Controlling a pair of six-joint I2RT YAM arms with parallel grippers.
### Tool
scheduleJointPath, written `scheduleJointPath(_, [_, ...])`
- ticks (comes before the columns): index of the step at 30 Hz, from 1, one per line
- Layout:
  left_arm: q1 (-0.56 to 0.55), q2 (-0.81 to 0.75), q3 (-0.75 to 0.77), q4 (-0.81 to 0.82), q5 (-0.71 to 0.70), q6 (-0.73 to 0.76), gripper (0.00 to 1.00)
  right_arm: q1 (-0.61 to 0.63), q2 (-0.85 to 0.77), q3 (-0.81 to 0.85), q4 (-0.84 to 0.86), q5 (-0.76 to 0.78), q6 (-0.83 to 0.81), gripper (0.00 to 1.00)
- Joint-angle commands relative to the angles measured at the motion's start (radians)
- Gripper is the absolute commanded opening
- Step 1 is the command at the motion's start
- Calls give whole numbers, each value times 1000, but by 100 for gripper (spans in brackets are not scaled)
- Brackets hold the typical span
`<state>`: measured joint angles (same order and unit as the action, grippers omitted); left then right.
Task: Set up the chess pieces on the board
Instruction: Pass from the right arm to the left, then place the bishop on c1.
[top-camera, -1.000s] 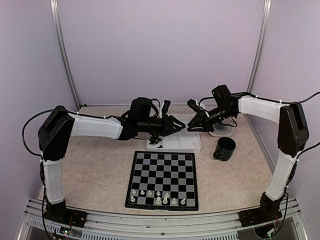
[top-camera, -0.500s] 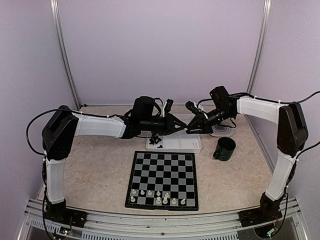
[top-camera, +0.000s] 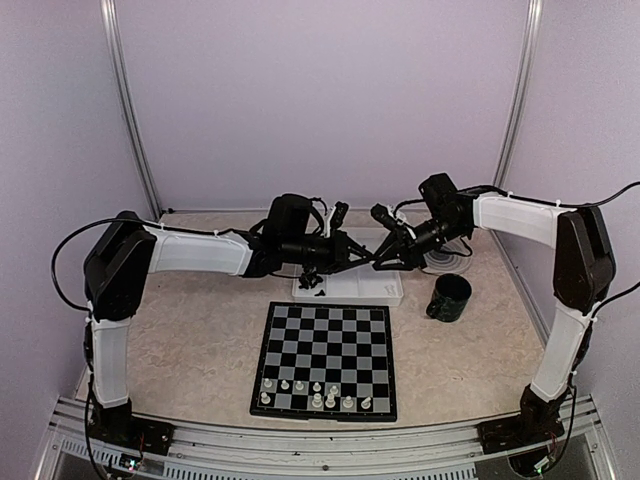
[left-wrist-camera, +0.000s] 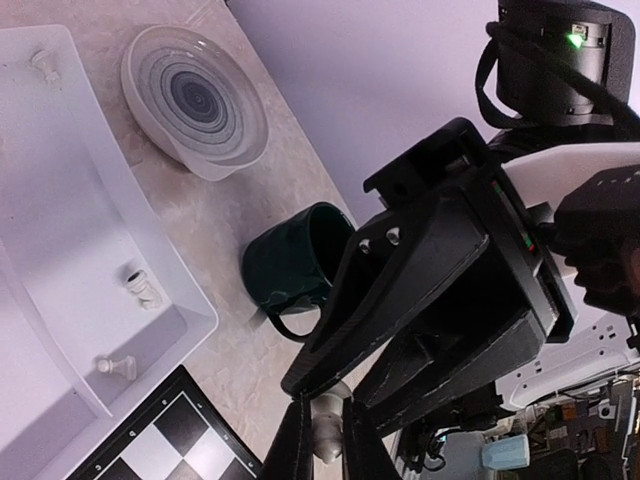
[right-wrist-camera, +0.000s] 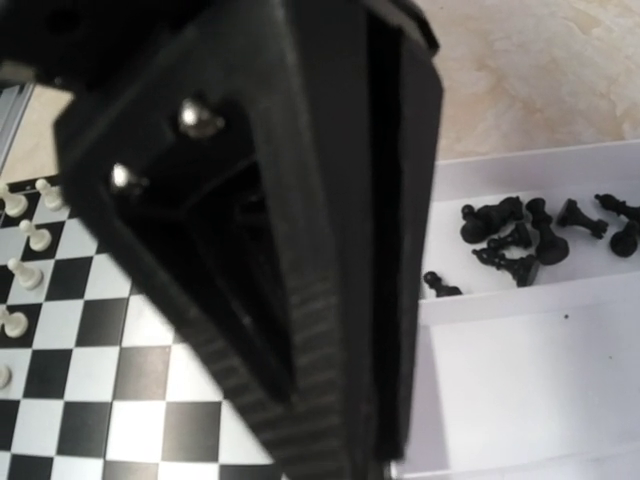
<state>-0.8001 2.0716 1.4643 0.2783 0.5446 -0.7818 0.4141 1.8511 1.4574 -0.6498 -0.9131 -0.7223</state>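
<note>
Gap between left gripper and right gripper closed since second ago, tips meeting over tray. Pinched in left jaws: white chess piece; right jaws' state unclear.

One board, tray, mug, dish

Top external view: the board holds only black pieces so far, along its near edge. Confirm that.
Not so. The board holds only white pieces so far, along its near edge; the top external view shows it. The black pieces are in the tray.
</note>
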Motion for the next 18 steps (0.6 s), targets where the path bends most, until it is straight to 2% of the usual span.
scheduleJointPath(1, [-10,-92,16,-238,-72,166,3,-15,-24,13,-48,-22,-51,35])
scheduleJointPath(6, [-59,-281,-59,-569,-257,370,3,-54,-32,24,-130,-37,-120,45])
scheduleJointPath(10, [-171,-417,-140,-772,-445,469,2,-66,-19,26,-106,28,-91,48])
scheduleJointPath(14, [-307,-481,-199,-913,-572,474,2,-66,-5,22,-86,76,-79,48])
scheduleJointPath(18, [-388,-513,-256,-957,-610,422,0,-66,13,22,-80,92,-69,49])
